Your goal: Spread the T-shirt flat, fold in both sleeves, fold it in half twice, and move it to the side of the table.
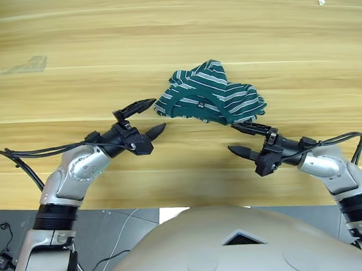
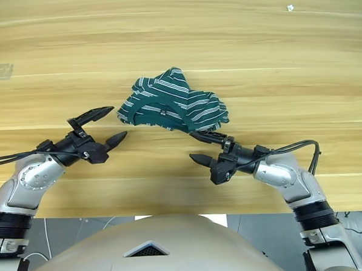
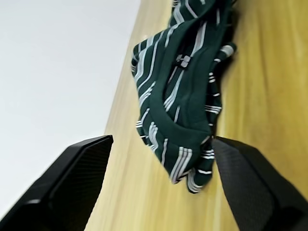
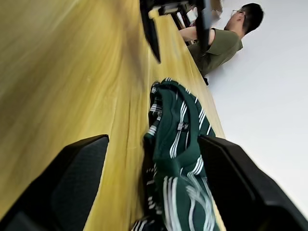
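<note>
The T-shirt (image 1: 211, 101) lies bunched on the counter (image 1: 164, 39). The left tool (image 1: 158, 114) and right tool (image 1: 231, 137) flank its near edge, both wide open and empty. To spread it well, pinch opposite hems and draw them apart.

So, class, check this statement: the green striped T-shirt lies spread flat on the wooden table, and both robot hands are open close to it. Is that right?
Not quite. The T-shirt is not spread flat: it lies in a crumpled heap, as the left eye view shows. The rest holds: it is on the wooden table, and the left hand and right hand are both open close to it.
</note>
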